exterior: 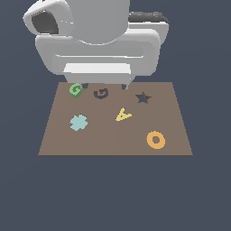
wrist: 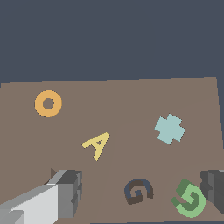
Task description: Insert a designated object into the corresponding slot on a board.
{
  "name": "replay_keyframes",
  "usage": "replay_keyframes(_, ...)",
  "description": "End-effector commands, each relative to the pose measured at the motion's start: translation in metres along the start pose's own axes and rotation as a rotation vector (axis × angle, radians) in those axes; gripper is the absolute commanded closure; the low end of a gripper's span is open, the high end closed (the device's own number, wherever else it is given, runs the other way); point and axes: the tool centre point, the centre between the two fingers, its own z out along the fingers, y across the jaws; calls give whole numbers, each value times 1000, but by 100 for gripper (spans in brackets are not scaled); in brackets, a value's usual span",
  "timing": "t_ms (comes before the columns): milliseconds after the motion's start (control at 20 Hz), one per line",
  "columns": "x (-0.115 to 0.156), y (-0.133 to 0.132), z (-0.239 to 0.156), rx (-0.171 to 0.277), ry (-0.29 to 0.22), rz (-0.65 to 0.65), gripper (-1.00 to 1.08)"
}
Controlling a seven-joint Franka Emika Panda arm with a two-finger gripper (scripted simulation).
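Note:
The green letter-G piece (exterior: pixel 75 90) (wrist: pixel 190 199) lies flat on the brown board (exterior: pixel 108 137) (wrist: pixel 131 98), near the far edge on the exterior view's left. Beside it is the dark G-shaped slot (exterior: pixel 101 94) (wrist: pixel 138 191). My gripper (exterior: pixel 104 85) (wrist: pixel 141 186) hangs low over that far edge, open and holding nothing. The slot sits between the two fingers. The green G is just inside one finger (wrist: pixel 213 189) and close to it. The other finger (wrist: pixel 65 192) is well apart from both.
A yellow letter A (exterior: pixel 122 115) (wrist: pixel 96 145), a pale blue cross (exterior: pixel 78 122) (wrist: pixel 169 129) and an orange ring (exterior: pixel 155 140) (wrist: pixel 48 103) lie on the board. A dark star-shaped cut-out (exterior: pixel 143 97) is at the far right in the exterior view. Dark floor surrounds the board.

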Motion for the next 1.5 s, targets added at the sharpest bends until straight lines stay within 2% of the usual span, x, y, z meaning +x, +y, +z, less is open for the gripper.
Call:
replay_keyframes(0,0,0,0,0,0,0,-92)
replay_keyframes(250,-5,10,8,-2,-4,34,-92)
replay_keyframes(500,-20,37,31,-7,-16,133,-92)
replay_keyframes(1000,-88,110,104,-24,-55,448,-92)
replay_keyframes(1250,-114,128,126,-28,-68,544,-92)
replay_keyframes(1450,-124,134,134,-29,-73,580,-92)
